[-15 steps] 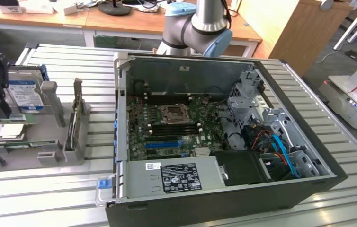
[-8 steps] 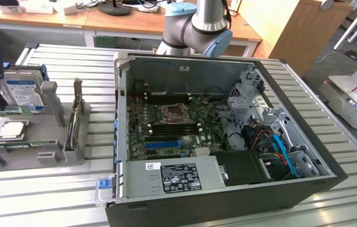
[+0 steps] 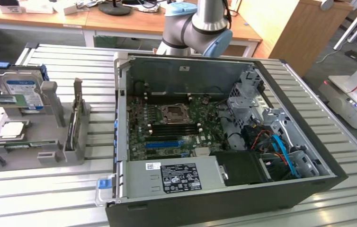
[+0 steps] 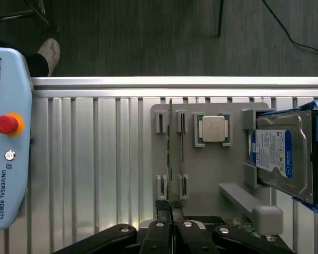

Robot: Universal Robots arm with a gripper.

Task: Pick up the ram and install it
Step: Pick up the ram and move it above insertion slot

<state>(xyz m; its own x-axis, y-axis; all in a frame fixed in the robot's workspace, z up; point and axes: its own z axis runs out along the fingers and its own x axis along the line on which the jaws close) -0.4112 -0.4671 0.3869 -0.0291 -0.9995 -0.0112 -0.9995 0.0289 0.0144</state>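
Tool (image 4: 170, 225) closed, gripping ram, above grey holder (image 4: 201, 174); ram (image 4: 169, 153) on edge, long axis running straight out from its fingertips.

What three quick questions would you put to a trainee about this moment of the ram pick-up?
1. True or false: the ram is lifted clear of the grey holder.
2. What sits on the holder between the ram and the hard drive? A) CPU chip B) fan C) screwdriver
3. Is the gripper open or shut?
Key: 1 true, it is held up in the gripper; 2 A; 3 shut.
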